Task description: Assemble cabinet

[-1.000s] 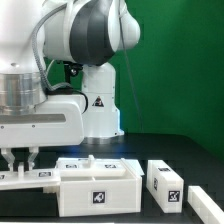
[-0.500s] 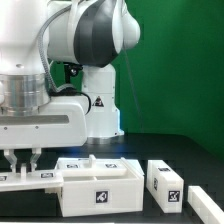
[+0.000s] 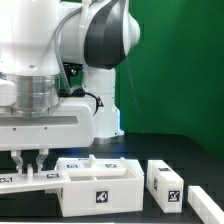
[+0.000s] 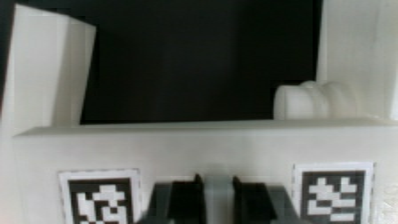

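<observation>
From the exterior view the fingers (image 3: 24, 160) are down at a flat tagged panel (image 3: 28, 179) on that view's left. The panel sits right against the boxy cabinet body (image 3: 95, 188) on the black bench (image 3: 195, 150), with a tagged block (image 3: 165, 183) further right. The wrist view shows the fingers nearly closed on the panel's small handle between its two tags, plus a ribbed white piece (image 4: 329, 100) across the dark gap.

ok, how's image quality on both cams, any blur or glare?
Exterior view: fairly sharp, soft glare on the glossy arm, the tag on the cabinet box readable, the table dark. Wrist view: soft and blurred, tags fuzzy-edged, white panel washed out, hand a dark smear.
</observation>
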Available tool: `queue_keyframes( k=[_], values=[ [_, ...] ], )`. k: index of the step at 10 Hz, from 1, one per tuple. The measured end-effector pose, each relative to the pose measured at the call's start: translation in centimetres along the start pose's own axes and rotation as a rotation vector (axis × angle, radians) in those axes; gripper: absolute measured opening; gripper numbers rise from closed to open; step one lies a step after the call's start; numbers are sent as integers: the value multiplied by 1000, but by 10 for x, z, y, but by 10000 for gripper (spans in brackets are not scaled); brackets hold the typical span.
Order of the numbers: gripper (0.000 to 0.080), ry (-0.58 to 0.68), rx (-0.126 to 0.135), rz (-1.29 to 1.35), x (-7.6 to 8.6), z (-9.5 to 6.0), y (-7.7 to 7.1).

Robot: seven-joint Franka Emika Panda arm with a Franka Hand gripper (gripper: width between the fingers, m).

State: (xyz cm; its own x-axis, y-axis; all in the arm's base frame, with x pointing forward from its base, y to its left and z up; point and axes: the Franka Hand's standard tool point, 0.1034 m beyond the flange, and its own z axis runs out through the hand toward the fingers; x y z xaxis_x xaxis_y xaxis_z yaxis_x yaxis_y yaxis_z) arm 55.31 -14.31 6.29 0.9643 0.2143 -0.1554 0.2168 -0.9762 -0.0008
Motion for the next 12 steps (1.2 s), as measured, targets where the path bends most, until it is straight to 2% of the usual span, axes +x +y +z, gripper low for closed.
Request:
queue_keyframes(
  k=[5,11,12],
  values=[
    [65,0,1,0,1,0,-2],
    [65,12,-8,0,16,-3,-34],
    [65,25,-12,6,17,-2,-34]
  ],
)
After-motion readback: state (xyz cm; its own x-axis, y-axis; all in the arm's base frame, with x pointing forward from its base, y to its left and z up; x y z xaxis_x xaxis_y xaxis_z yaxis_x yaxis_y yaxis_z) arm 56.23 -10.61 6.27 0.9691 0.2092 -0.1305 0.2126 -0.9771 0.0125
